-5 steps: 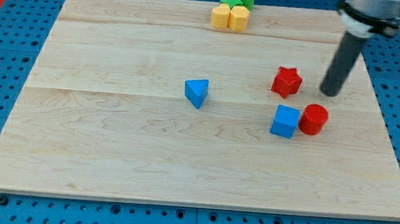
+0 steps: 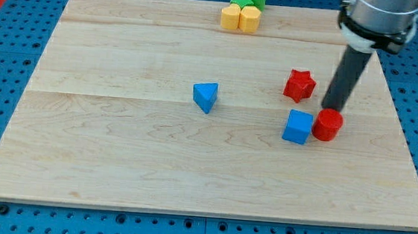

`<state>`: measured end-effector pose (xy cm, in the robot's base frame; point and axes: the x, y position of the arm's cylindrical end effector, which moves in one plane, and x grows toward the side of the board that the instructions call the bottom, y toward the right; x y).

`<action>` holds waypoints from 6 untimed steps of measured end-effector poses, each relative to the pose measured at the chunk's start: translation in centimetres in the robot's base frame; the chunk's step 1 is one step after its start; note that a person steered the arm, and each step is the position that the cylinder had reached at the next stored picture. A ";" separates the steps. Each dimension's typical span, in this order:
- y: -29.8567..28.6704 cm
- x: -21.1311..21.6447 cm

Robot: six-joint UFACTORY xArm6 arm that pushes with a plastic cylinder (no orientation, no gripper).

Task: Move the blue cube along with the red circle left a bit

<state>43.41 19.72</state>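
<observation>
Lining up: my tip (image 2: 332,109) sits just behind the red circle (image 2: 328,125), which touches the blue cube (image 2: 298,127); next, get to its right and push left. No pincer exists here.

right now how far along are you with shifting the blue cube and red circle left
Early stage. Done: my tip sits just above the red circle, toward the view's top, at or near its top edge. In hand: getting to the circle's right side; I'm not there yet. Left: the whole push. The blue cube sits right against the circle's left side, so pushing the circle left should carry both. The red star is close above the cube.
</observation>
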 end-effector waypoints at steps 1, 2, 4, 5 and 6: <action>2.9 0.5; 0.1 2.0; -9.7 4.2; -14.4 4.9; -18.2 5.0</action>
